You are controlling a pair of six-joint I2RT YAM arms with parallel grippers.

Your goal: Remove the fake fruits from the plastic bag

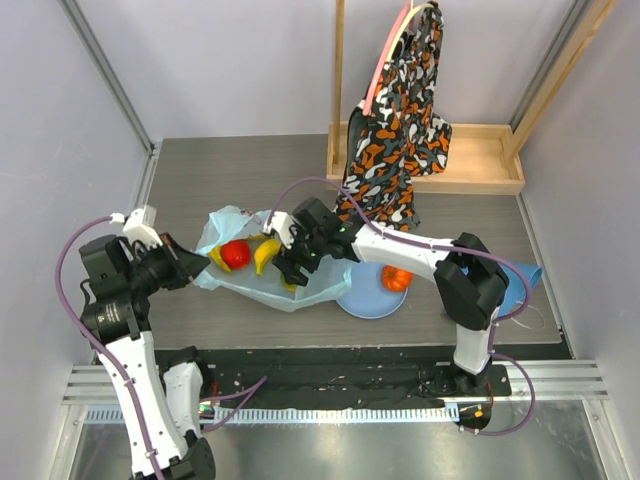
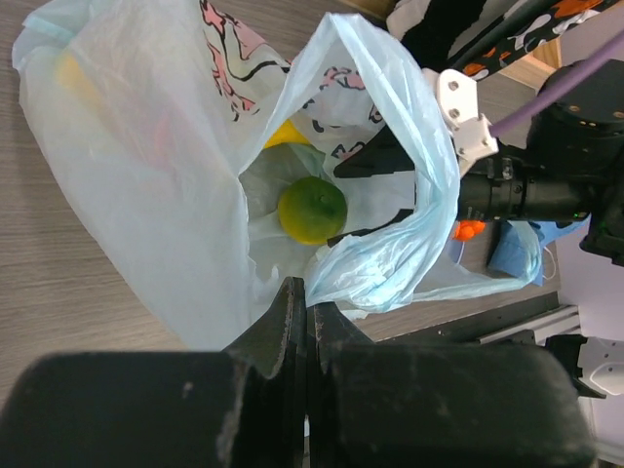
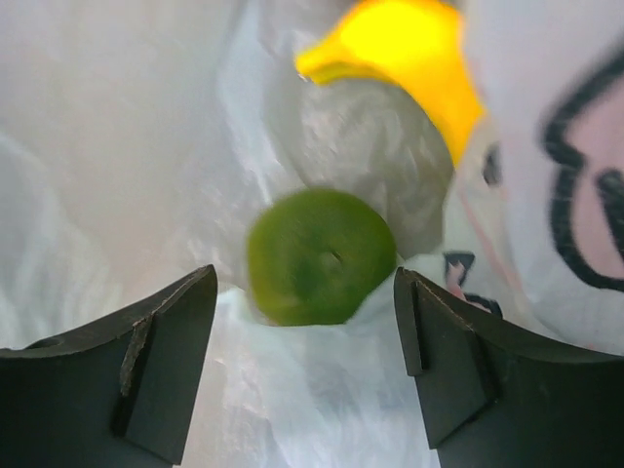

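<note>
a: where is the green round plastic fruit (image 3: 320, 256) lying?
b: it is lying deep inside the thin translucent light-blue plastic bag (image 2: 146, 175), on crumpled film, with the yellow plastic banana bunch (image 3: 409, 58) sitting at about one o'clock of it. the red round fruit (image 1: 236, 254) is showing through the film at nine o'clock of the bananas. the orange ribbed fruit (image 1: 396, 277) is already resting on the round pale-blue plate (image 1: 365, 302), at three o'clock of the bag.
a: and the pincers?
b: the left gripper (image 2: 305, 312) is being pressed tight on the bag's rim, at six o'clock of the mouth in its own view, so the opening is being propped up. the right gripper (image 3: 304, 283) is being held wide inside the mouth, its jaws flanking the green fruit at nine and three o'clock, apparently without touching it.
a: how is the fruit being expected to handle?
b: it is being judged light, hard and glossy, so slipping is being risked. a hold across its widest middle is being advised, with no film pinched in. the bag is being judged limp and clingy, and easily dragged along.
</note>
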